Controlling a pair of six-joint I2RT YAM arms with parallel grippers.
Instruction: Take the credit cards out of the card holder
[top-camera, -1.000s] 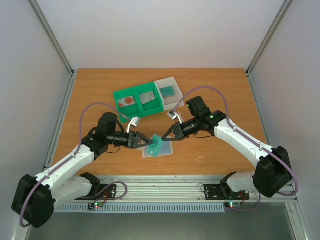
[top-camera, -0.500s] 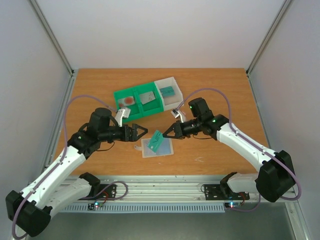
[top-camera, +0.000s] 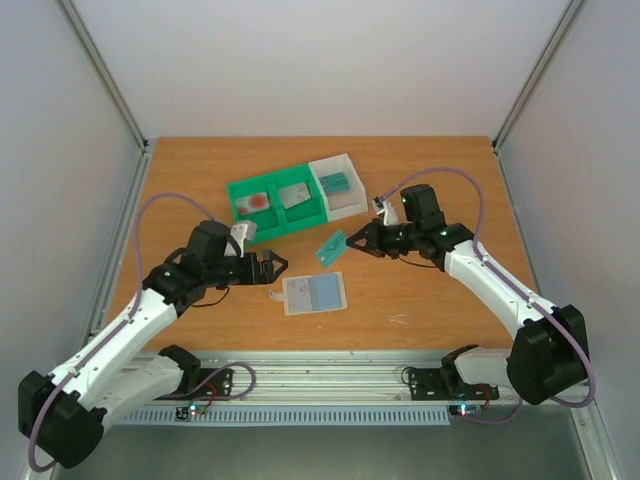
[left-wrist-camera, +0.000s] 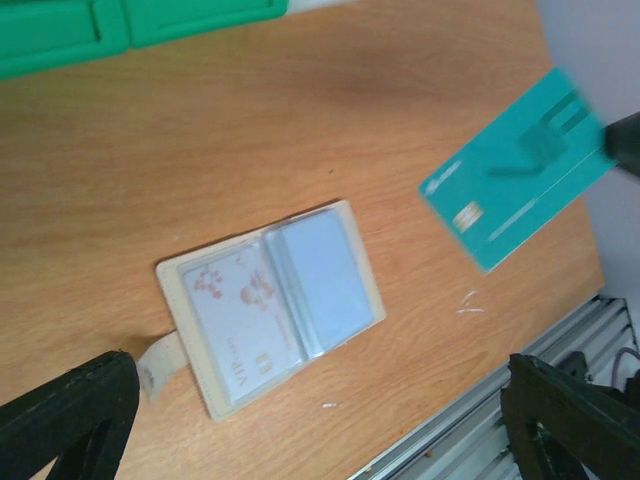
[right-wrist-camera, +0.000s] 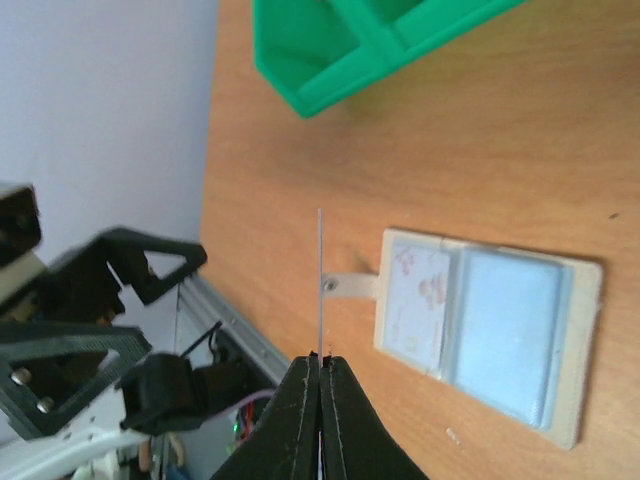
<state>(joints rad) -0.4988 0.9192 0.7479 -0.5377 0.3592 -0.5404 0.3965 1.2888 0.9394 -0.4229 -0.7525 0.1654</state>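
My left gripper (top-camera: 275, 266) hangs well above the counter (top-camera: 440, 170) with its jaws spread wide and nothing between them; it points at the card holder (top-camera: 314, 294) from just beside the holder's left end. My right gripper (top-camera: 352, 238) is pressed together on one short edge of a teal card (top-camera: 331, 248), pinching it off the counter. That card sits between the holder and the green tray (top-camera: 278, 203), touching neither. From my right wrist it shows edge-on, as a thin upright line rising from my closed fingertips (right-wrist-camera: 320, 385); from my left wrist its printed face is turned toward me, slightly blurred. The card holder lies flat and open on the counter, near the front and about midway between my two arms. Its small tab (left-wrist-camera: 158, 362) sticks out from the short edge on my left side. Two clear pockets face up: the one by the tab holds a white card (left-wrist-camera: 243, 315) with pinkish print, and the other is empty, showing its pale blue lining (left-wrist-camera: 322, 275). Behind the holder, the green tray has a white card with a red circle (top-camera: 255, 202) in its left compartment and a grey card (top-camera: 295, 195) in its right one. The white tray (top-camera: 352, 165) sits against the green tray's right end with a second teal card (top-camera: 335, 182) inside.
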